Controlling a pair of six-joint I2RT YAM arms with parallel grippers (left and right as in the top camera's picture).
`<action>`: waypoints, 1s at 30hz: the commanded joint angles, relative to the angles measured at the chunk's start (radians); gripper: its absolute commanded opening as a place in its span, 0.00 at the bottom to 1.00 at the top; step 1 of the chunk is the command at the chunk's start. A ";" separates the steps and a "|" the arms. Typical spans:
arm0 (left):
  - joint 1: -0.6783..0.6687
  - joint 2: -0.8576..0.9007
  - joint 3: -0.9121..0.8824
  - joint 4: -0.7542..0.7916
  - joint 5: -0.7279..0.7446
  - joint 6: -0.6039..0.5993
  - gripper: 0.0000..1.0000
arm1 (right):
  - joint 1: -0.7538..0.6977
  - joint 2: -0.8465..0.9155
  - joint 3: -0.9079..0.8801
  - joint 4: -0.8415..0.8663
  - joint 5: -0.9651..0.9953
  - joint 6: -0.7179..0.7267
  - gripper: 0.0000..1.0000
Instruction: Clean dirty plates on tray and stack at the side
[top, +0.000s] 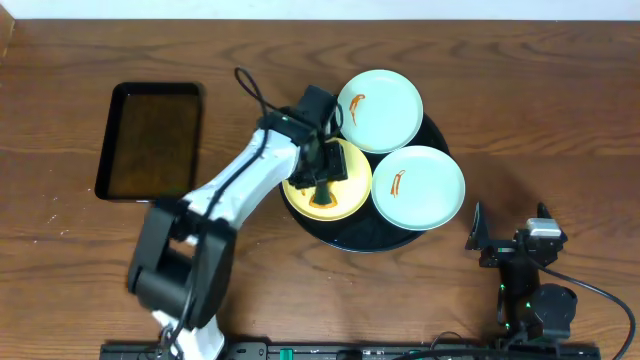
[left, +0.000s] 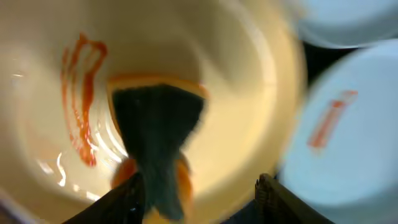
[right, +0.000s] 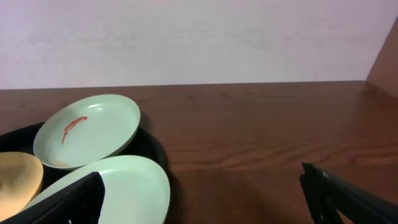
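The round black tray holds three plates. The pale yellow plate carries a red-orange sauce streak and a dark green and orange sponge. My left gripper hovers low over this plate, jaws open, and the sponge lies between them close to the left finger. Two mint plates each show a thin orange streak. My right gripper is open and empty above the table right of the tray; its wrist view shows both mint plates.
A rectangular black tray lies at the far left on the wooden table. My left arm reaches diagonally from the front left across to the round tray. A pale wall stands behind the table in the right wrist view.
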 joint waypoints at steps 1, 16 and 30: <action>0.035 -0.214 0.050 -0.004 0.015 0.052 0.58 | -0.015 -0.004 -0.002 0.027 -0.029 0.073 0.99; 0.308 -0.500 0.050 -0.293 -0.286 0.055 0.79 | -0.015 0.200 0.187 0.457 -0.552 0.087 0.99; 0.370 -0.500 0.050 -0.364 -0.205 0.056 0.79 | 0.073 1.422 1.429 -0.492 -1.086 -0.060 0.99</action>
